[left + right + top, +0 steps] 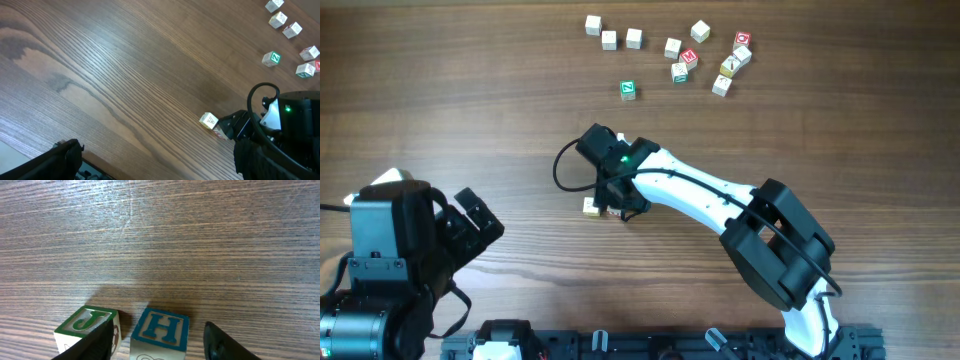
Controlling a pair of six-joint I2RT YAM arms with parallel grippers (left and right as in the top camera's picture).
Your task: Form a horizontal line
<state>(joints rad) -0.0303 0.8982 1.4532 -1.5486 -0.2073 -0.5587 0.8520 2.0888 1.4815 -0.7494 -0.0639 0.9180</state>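
Two small wooden letter cubes sit side by side on the table as a short row. The right wrist view shows a green-faced J cube (pixel 85 322) on the left and a blue-faced H cube (pixel 162 330) beside it. My right gripper (pixel 157 347) is open and straddles the H cube, with a gap on each side; its left finger (pixel 95 342) reaches down between the two cubes. From overhead, the right gripper (pixel 614 205) covers one cube, and the other cube (pixel 590 206) shows to its left. My left gripper (pixel 478 232) stands wide open and empty at the front left.
Several loose cubes (pixel 673 47) lie scattered along the far edge, among them red-faced ones (pixel 689 57) and three pale ones (pixel 609 39) at the far left. A single green-faced cube (pixel 628 90) lies nearer. The right arm (pixel 720 205) stretches across the table's middle.
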